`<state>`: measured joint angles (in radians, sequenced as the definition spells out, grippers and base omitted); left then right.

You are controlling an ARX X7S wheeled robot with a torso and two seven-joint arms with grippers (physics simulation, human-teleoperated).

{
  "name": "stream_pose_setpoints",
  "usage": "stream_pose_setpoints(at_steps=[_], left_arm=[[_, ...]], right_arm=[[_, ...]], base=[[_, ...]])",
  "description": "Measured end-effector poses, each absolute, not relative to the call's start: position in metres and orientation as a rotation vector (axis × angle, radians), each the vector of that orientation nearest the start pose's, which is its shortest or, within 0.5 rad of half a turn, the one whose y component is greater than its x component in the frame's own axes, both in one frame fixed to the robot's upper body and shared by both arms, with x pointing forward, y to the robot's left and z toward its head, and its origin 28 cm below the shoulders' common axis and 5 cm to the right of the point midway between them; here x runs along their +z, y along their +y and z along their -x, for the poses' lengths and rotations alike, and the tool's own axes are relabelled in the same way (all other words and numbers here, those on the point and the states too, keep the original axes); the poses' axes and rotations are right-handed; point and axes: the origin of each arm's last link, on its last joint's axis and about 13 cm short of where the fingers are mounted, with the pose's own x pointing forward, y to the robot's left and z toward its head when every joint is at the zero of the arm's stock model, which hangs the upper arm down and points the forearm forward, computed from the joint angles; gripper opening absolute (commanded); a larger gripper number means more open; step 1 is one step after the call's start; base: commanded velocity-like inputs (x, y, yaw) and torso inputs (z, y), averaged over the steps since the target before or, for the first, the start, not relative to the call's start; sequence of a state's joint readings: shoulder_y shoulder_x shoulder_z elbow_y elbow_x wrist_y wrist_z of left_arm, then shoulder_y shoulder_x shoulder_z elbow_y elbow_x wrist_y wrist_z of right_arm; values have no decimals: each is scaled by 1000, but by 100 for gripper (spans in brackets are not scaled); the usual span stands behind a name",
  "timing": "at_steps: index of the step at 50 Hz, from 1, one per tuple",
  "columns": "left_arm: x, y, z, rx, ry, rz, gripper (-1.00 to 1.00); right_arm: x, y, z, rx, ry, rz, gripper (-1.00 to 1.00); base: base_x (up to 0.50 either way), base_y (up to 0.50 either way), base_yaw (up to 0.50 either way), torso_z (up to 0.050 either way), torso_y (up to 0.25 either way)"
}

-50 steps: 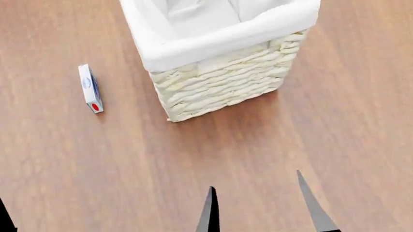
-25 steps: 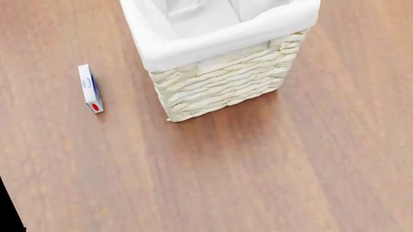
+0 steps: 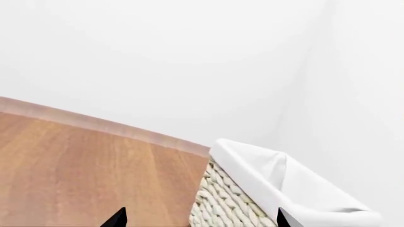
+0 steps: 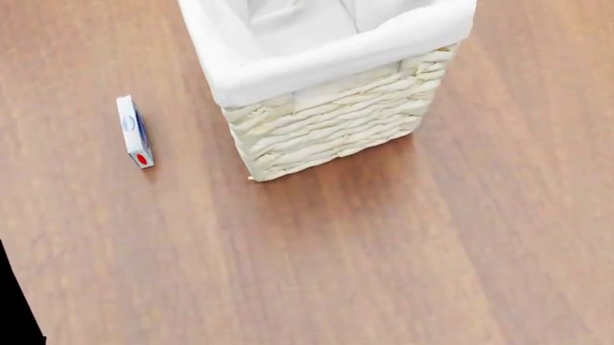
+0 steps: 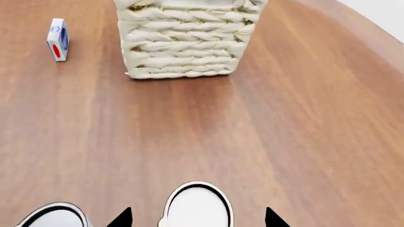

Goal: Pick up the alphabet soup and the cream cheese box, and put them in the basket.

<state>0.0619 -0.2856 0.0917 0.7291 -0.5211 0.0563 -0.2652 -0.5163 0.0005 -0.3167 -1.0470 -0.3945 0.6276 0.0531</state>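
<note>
The cream cheese box (image 4: 134,133) stands on edge on the wooden table, left of the basket (image 4: 331,122); the right wrist view shows both the box (image 5: 57,39) and the basket (image 5: 186,42). My right gripper (image 5: 197,218) is open, its dark fingertips (image 5: 123,218) either side of a white round can lid (image 5: 197,201), with gaps on both sides. Beside it shows a second white lid (image 5: 54,215). Both labels are hidden, so I cannot tell which can is the alphabet soup. My left gripper (image 3: 200,220) is open and empty, facing the basket's corner (image 3: 233,203).
Brown wooden table (image 4: 336,259) all round. A dark sliver of my left arm (image 4: 11,316) shows at the head view's lower left corner. The table's far edge (image 3: 94,124) meets a white wall behind the basket.
The right gripper's two fingertips, seen at the head view's bottom edge a second ago, have dropped out of that view. The dark left arm sliver has crept slightly further in.
</note>
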Motion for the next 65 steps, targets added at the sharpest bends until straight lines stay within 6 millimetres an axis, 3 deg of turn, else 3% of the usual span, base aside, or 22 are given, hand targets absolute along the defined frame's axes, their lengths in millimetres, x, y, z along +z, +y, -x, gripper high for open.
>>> stream_pose_setpoints(at_steps=[20,49,65], left_arm=[[157,213,-169,-96,-591,358,100],[156,213,-170,-88,-595,351,100],[157,214,-172,-81,-597,348,100]], right_arm=[[113,-71,-78,22,96,150,100],[115,-77,-97,12,102,125,100],[96,-80,-114,15,143,102,100]], base=[[0,0,0,0,0],[0,0,0,0,0],[0,0,0,0,0]])
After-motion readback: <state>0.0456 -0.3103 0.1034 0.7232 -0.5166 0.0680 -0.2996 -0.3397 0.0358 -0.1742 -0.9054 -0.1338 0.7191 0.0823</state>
